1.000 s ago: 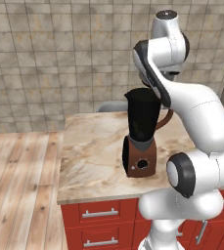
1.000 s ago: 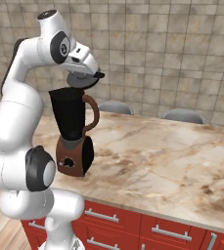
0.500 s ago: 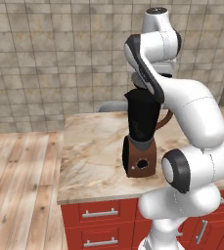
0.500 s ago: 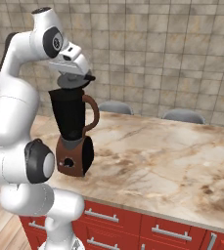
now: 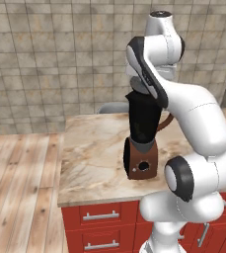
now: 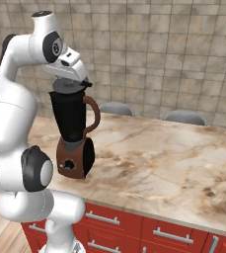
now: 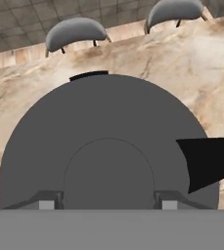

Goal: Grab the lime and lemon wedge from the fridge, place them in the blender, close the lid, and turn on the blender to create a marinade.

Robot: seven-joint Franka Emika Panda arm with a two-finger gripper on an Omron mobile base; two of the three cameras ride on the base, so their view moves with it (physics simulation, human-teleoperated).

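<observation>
The blender (image 6: 72, 148) stands on the marble counter (image 6: 164, 163), brown base with a round dark knob below a tall black jug (image 5: 144, 118) with a curved brown handle (image 6: 95, 116). The dark grey lid (image 6: 66, 85) lies over the jug's top, roughly centred on it. My gripper (image 6: 74, 79) reaches down onto it from above. In the hand view the lid (image 7: 108, 127) is a wide disc, and my gripper (image 7: 107, 202) is shut on its centre knob, one fingertip on each side. The lime and lemon wedge are hidden, and the fridge is out of view.
Two grey stools (image 6: 115, 107) (image 6: 184, 116) stand behind the counter, near the tiled wall. Red cabinets with silver handles (image 6: 149, 232) run under the counter's front edge. Wooden floor (image 5: 16, 188) lies to the left of the counter.
My gripper has carried the lid to the left and slightly down, from beside the jug's handle side to right over the jug's top. The blender has stayed put.
</observation>
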